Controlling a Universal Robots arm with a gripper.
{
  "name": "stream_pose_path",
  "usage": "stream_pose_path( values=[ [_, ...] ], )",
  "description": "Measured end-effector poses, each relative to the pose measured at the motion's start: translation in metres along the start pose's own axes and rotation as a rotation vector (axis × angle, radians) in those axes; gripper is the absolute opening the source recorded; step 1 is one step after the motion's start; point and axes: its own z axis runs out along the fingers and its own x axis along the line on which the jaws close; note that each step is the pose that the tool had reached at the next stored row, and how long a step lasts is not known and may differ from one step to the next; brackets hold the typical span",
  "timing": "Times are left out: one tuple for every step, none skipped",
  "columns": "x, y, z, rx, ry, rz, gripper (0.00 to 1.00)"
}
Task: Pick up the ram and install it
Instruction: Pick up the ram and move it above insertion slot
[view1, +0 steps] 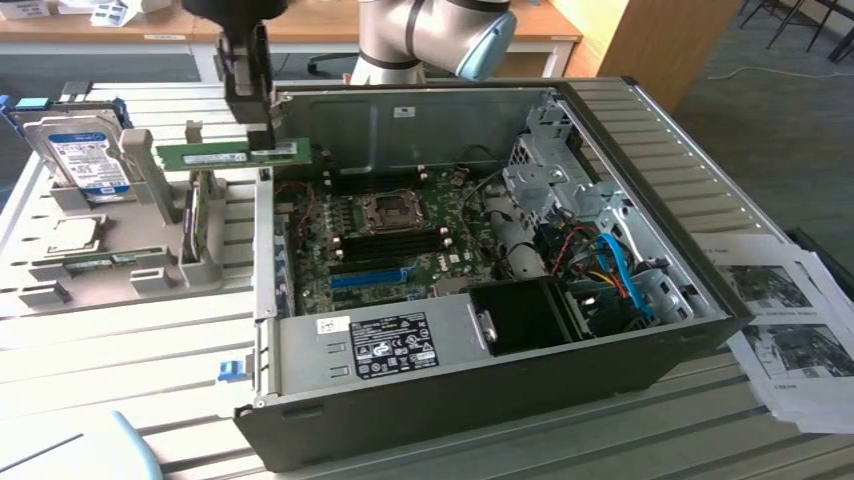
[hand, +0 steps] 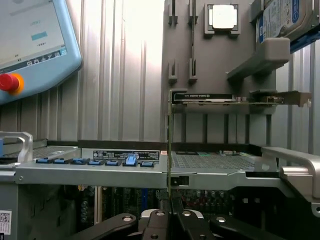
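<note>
The gripper (view1: 271, 135) is closed almost fully on the ram (view1: 214, 154), pinching the thin green stick across its faces. In the exterior view the ram hangs level in the air, above the gap between the grey parts tray (view1: 80, 275) and the near wall of the open computer case (view1: 467, 400), well clear of the motherboard (view1: 387, 240). In the wrist view the ram (hand: 170, 145) appears edge-on, rising straight out from between the fingers of the gripper (hand: 171, 220).

The hold looks off-centre, nearer the end that faces the case, so most of the stick juts out unsupported. Pressed into a slot like that, it could pivot in the grip and seat at one end only. A low pass over the case wall could also clip the stick's free end and twist it askew.
</note>
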Motion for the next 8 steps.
stream_pose_path(
  values=[
    [0.000, -0.0032, 0.0000, 0.0000, 0.0000, 0.000, 0.11],
    [0.000, -0.0063, -0.0001, -0.0001, 0.0000, 0.000, 0.11],
    [0.000, -0.0096, -0.0001, 0.0000, 0.0000, 0.000, 0.11],
    [0.000, -0.0130, -0.0002, -0.0001, 0.0001, 0.000, 0.11],
    [0.000, -0.0165, -0.0002, 0.0000, 0.0001, 0.000, 0.11],
    [0.000, -0.0202, -0.0002, 0.0000, 0.0000, 0.000, 0.11],
    [0.000, -0.0236, -0.0002, 0.0000, 0.0000, 0.000, 0.11],
    [0.000, -0.0270, -0.0003, 0.0000, 0.0000, 0.000, 0.11]
  ],
)
